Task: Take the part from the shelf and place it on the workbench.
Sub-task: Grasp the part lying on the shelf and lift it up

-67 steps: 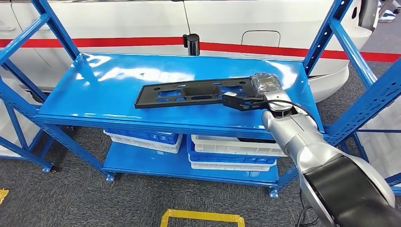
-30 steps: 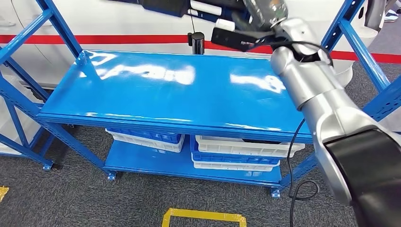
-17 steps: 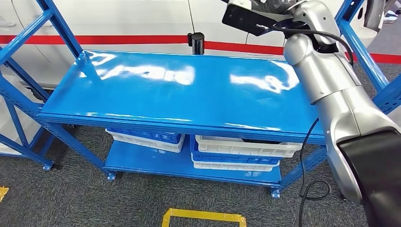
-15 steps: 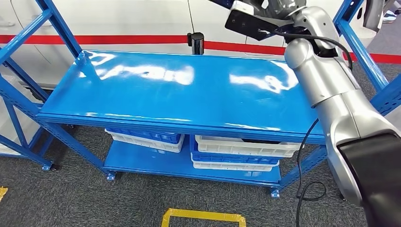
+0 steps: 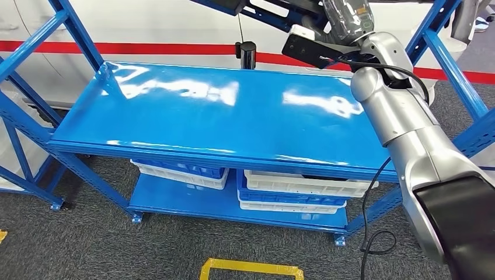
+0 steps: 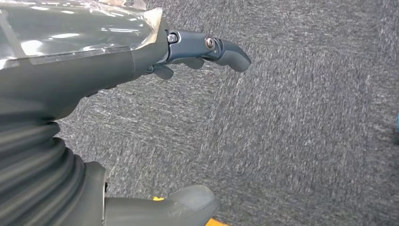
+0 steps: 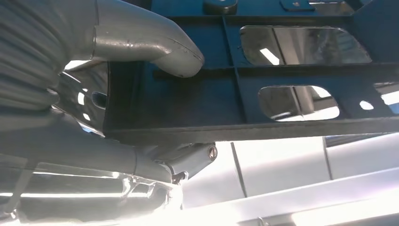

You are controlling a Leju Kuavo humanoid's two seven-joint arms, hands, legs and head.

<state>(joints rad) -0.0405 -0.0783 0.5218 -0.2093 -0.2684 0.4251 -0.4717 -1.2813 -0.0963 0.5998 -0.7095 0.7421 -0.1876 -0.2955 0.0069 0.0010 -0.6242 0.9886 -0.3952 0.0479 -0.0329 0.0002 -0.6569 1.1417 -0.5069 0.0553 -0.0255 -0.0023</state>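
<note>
- The right hand (image 5: 349, 17) is raised above the far right of the shelf (image 5: 222, 116), at the top edge of the head view, where the frame partly crops it.
- It grips one end of the part (image 5: 303, 46), a black flat frame with cut-out openings. The part hangs in the air, clear of the shelf top, and runs left and up out of the head view, so its far end is cut off.
- In the right wrist view the thumb (image 7: 150, 44) presses on one face of the part (image 7: 263, 70) and darker fingers (image 7: 188, 157) sit under the opposite face; most of the fingers are hidden behind the part.
- Through the part's openings, pale blurred shapes show; what they are cannot be made out.
- The left hand (image 6: 117, 94) hangs over grey carpet (image 6: 306, 141); it holds nothing, with thumb and fingers apart. A glossy cover hides much of its back.
- The shelf's top is glossy blue with bright glare patches.
- A short black post (image 5: 249, 53) stands at the shelf's back edge; its base is hard to see.
- White and blue bins (image 5: 292, 195) sit on the lower level, partly hidden under the top.
- A white car (image 5: 146, 29) behind a red barrier belt fills the background, cropped on all sides.
- A yellow floor mark (image 5: 251, 269) is cut off at the bottom edge.
</note>
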